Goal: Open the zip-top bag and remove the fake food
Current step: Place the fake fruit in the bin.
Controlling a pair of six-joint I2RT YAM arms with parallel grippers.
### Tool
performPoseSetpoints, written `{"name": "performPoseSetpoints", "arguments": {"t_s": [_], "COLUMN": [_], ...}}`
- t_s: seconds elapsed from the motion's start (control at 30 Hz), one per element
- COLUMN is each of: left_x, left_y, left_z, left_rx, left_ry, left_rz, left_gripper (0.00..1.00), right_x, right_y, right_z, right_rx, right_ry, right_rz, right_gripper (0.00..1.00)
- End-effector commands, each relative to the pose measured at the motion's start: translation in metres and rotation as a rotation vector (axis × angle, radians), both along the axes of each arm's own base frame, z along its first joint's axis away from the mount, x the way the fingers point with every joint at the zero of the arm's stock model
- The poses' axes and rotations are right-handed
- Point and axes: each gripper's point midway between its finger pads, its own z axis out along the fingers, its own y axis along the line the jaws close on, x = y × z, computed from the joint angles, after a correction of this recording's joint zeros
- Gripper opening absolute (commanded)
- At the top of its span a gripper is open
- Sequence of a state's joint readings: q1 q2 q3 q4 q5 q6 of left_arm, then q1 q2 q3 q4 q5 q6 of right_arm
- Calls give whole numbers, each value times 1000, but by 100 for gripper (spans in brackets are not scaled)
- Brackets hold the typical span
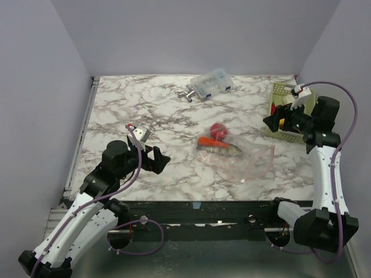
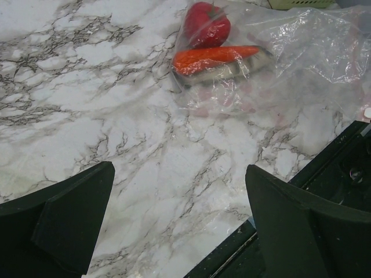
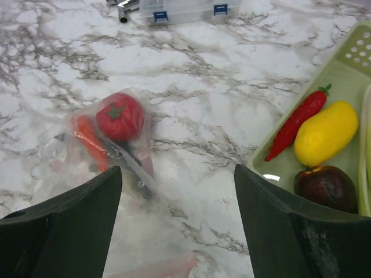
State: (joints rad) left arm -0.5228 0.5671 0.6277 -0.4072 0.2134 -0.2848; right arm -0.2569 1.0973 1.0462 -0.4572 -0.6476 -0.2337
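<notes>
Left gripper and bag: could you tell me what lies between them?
Only bare table lies between the left gripper and the bag, shown in the left wrist view.

White marble-patterned table (image 1: 116, 104) between plain pale lilac walls (image 1: 197, 35)

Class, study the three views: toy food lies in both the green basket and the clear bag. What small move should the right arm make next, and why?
Probably swing the right gripper from the basket's edge over to the zip-top bag: its jaws stand open and empty, while the tomato and carrot lie inside the bag, and the left gripper hovers open nearby.
</notes>
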Motion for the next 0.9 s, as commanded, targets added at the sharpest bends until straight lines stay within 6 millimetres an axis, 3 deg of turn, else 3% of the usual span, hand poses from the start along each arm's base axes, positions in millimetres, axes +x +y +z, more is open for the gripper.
{"name": "performPoseSetpoints", "arguments": {"t_s": [0.0, 0.53, 0.87], "left_x": [-3, -3, -7], "left_y": [-5, -7, -22], "left_z": [3, 0, 1], "left_rx": [-35, -41, -118], "left_ry": [3, 15, 56], "left_rz": [-20, -28, -81], "left_gripper": [99, 99, 99], "right_x": [-30, -73, -107], "right_y": [21, 48, 66], "right_z": [-2, 4, -10], "right_rx": [41, 35, 5], "right_ry": [27, -38, -40], "right_rz": [99, 252, 424], "right_gripper": [80, 81, 81]}}
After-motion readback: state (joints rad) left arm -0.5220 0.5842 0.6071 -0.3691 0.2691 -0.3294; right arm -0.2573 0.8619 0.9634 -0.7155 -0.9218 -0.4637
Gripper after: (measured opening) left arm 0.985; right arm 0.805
